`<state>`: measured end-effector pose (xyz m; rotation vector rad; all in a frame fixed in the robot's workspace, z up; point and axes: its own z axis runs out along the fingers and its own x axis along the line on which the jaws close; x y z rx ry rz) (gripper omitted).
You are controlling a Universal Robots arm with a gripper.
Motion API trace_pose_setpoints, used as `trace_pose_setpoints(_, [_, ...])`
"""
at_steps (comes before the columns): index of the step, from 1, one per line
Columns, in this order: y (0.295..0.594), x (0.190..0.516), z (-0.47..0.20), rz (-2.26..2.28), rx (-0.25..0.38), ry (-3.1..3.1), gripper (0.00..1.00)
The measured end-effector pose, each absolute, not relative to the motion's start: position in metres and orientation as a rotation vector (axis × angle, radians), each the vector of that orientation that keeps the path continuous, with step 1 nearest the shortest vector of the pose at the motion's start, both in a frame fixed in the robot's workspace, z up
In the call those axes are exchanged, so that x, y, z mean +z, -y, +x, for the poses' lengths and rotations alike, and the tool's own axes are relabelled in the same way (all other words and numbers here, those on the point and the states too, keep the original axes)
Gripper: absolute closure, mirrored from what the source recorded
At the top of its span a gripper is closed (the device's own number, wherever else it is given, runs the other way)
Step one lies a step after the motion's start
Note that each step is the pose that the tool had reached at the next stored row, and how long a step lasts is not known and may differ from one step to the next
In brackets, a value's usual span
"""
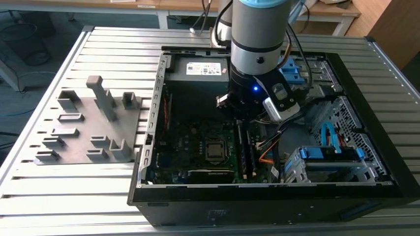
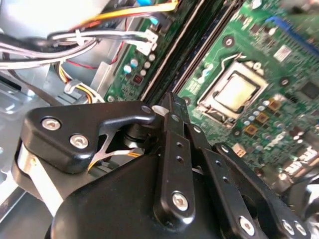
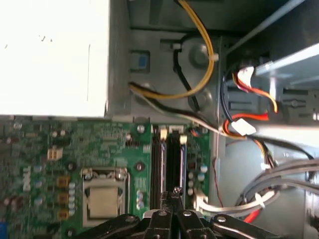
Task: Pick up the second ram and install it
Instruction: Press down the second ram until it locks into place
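My gripper is down inside the open computer case, at the end of the memory slots nearest the power supply. In both wrist views its fingers are shut together, with the tips over the end of a long dark strip. That strip is the second ram, lying in the slot farther from the CPU socket. The neighbouring slot runs alongside it. I cannot tell whether the tips touch the stick.
The grey plastic fixture with upright blocks lies on the slatted table at the exterior view's left. Yellow, orange and white cables hang beside the slots. The power supply sits behind the gripper, and a drive cage with blue parts is at the right.
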<state>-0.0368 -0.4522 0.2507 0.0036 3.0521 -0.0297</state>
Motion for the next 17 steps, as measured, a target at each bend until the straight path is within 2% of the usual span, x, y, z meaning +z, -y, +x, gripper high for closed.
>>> trace_pose_setpoints(17, [0.438, 0.222, -0.037, -0.034, -0.028, -3.051, 0.9])
